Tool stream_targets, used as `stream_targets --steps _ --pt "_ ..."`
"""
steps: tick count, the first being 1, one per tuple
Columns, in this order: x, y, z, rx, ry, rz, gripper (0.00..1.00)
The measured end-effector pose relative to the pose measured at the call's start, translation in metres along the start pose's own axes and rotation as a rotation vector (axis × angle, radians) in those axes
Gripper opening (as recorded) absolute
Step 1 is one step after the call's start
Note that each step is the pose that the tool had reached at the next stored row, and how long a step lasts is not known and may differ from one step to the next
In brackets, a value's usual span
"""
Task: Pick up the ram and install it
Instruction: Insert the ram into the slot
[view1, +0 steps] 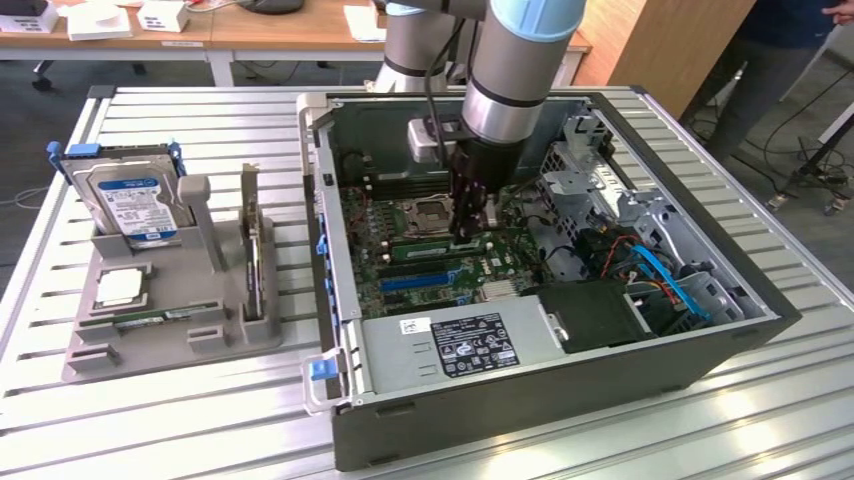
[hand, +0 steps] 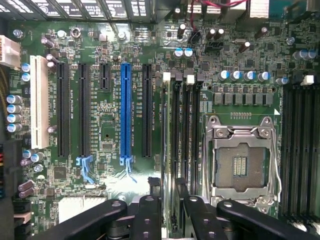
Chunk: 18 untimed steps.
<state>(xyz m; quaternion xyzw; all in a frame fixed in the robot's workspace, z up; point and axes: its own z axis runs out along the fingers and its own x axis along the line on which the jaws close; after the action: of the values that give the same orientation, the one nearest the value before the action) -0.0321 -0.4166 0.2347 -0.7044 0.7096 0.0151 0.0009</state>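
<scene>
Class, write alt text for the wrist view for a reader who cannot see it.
The open gripper hangs over a green motherboard, its black fingers either side of a ram stick seated edge-on among the memory slots. An empty processor socket and a blue expansion slot flank them.

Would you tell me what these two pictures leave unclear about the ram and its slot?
1. Whether the ram is fully seated: in the wrist view the fingers of the gripper cover the slot's near end; in the exterior view the arm stands before it.
2. The slot's latches: too small in the exterior view.
3. The hard drive label's text: too small, exterior view.
</scene>
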Motion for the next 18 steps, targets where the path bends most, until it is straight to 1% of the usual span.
stream_targets --steps 12,14,18 --pt "0.000 0.0004 -0.0198 0.0000 0.0000 0.000 0.24" --pt "0.000 0.0004 -0.0213 -0.0001 0.0000 0.000 0.24" --pt "0.000 0.0004 -0.0214 -0.0001 0.0000 0.000 0.24"
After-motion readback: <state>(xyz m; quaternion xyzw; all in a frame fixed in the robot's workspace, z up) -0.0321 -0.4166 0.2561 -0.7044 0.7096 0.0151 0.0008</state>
